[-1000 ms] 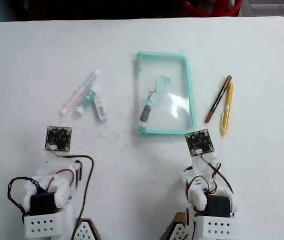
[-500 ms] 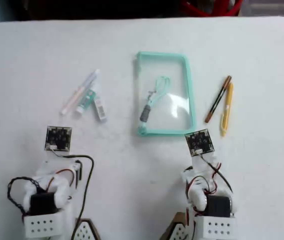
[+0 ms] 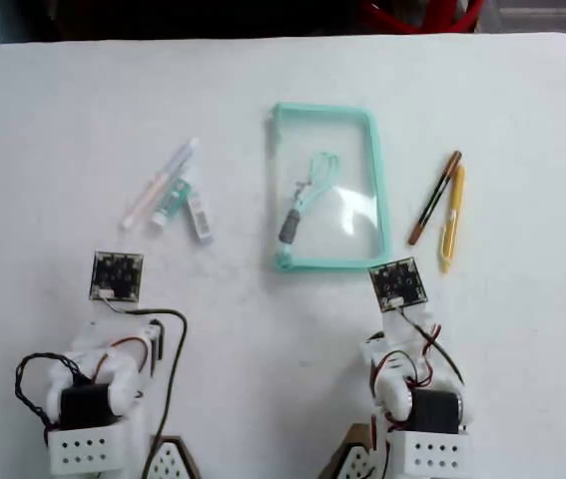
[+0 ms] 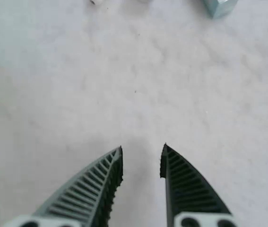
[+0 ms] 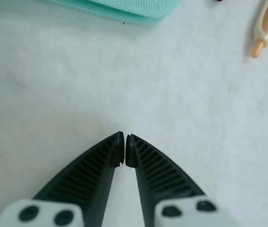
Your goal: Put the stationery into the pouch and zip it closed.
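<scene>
The high view looks straight down on the table (image 3: 53,100), with the arms nearest. The wrist views look closely forward past the left gripper (image 4: 141,158) and right gripper (image 5: 124,147). The right view shares the near edge of the pouch (image 5: 119,10).

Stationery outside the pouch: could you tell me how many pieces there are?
5: pastel pen, green-white piece and white stick left of the pouch; brown pen and yellow pen right of it. None seems hidden.

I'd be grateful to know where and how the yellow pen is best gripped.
Grip the yellow pen on its tip half, where it lies clear of the brown pen. Come from above, closing across the barrel: it lies flat on the table, and the two pens' far ends nearly touch.
</scene>
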Robot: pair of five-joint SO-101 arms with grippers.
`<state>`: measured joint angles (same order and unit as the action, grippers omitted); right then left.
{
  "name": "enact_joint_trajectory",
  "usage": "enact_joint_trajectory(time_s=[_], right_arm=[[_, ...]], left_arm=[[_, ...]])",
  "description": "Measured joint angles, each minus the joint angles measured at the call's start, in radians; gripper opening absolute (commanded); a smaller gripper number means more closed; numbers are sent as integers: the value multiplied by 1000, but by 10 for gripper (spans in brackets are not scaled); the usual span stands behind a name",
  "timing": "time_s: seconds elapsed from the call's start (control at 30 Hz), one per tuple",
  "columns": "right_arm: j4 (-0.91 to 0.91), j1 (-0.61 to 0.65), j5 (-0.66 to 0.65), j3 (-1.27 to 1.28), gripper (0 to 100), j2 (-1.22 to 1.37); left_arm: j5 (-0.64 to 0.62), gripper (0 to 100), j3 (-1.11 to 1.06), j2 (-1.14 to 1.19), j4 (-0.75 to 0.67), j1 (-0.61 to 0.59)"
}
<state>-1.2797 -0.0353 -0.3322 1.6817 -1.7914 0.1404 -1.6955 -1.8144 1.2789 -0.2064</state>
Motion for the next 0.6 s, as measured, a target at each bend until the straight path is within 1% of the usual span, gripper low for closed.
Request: enact_joint_trajectory(time_s=[0.6], right_arm=[[0, 0, 0, 0, 19, 0]], left_arm=[[0, 147, 0, 0, 0, 20]])
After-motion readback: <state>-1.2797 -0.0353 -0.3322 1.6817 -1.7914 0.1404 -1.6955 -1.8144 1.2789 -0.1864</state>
